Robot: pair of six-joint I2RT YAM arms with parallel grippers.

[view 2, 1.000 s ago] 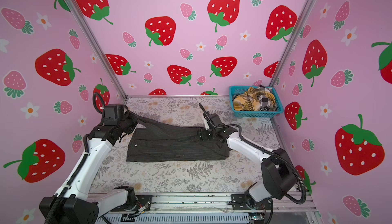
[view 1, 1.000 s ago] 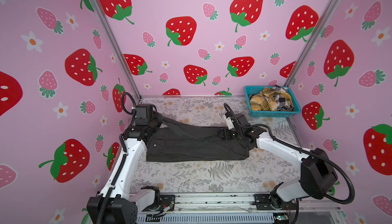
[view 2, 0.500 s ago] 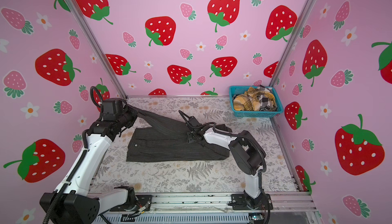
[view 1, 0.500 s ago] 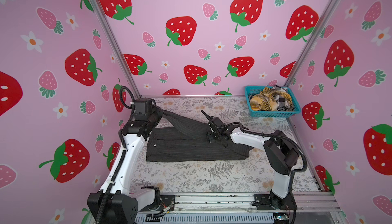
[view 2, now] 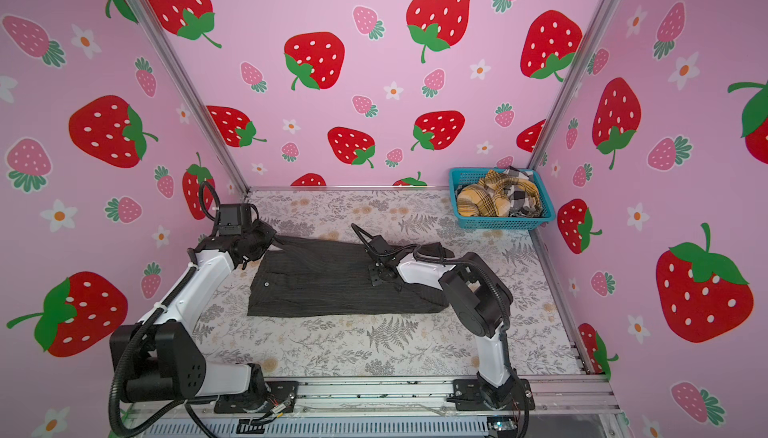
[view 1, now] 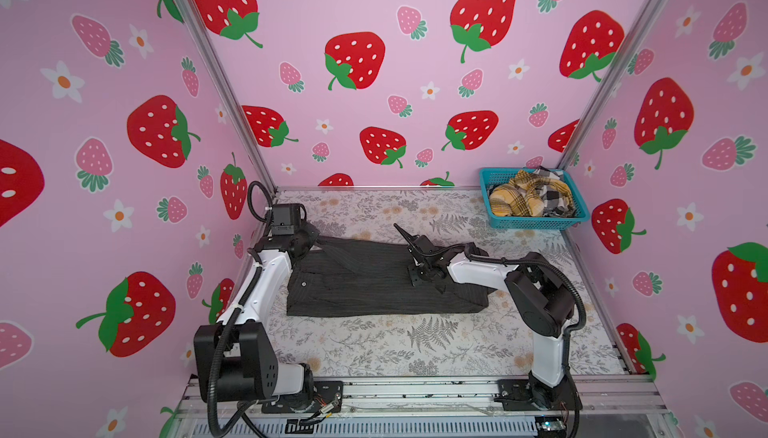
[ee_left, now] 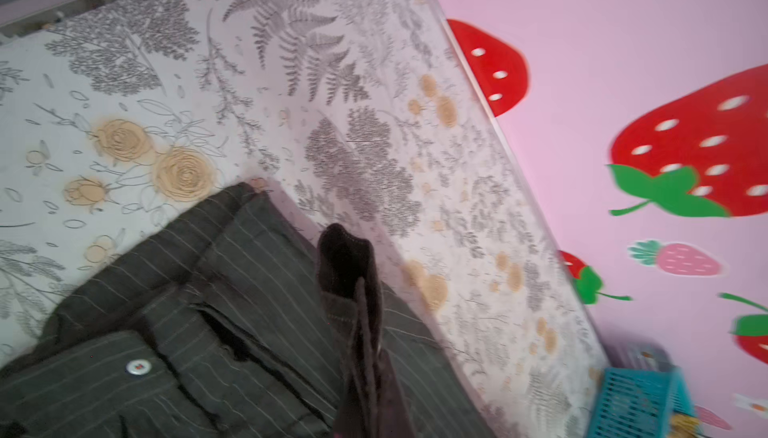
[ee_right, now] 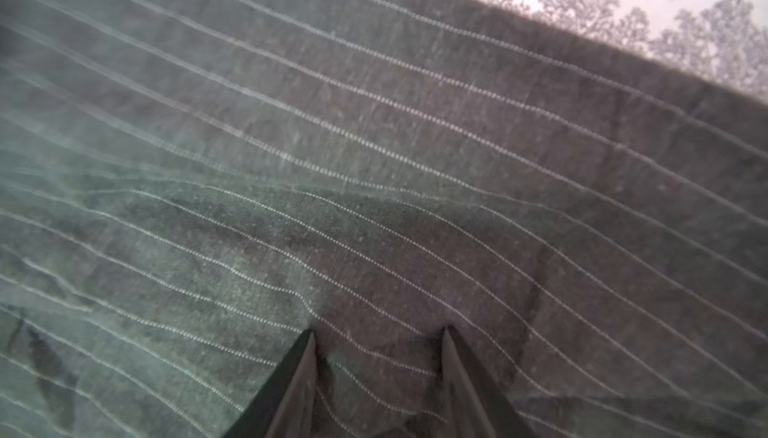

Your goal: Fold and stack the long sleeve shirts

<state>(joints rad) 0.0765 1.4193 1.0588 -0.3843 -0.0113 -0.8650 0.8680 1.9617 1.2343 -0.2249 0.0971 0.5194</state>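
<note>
The long sleeve shirts lie in two places on the floral table. The charcoal pinstriped shirt is spread as a broad, partly folded band directly beneath the right pincer and reaches across to the left pincer. The mustard plaid shirt and the black-and-white check shirt are bunched in the teal basket, well beyond the right pincer in the far corner. From the left pincer one sleeve runs slantwise over the shirt's body towards the right pincer. The left pincer is closed tight on that sleeve near its end, and in the left wrist view we see the cuff poking out past it. In the right wrist view the right pincer's fingertips stand partly apart, pressed down on the pinstriped cloth with a low ridge of it between them. We see no cloth gripped there. We judge the step in hand to be folding this sleeve across the body, with the right pincer pinning the fold. The next move calls for the left pincer to carry the sleeve over and lay it flat without dragging the body askew. A pale button near the left pincer marks the cuff of the other sleeve. We judge the basket shirts not yet begun.
</note>
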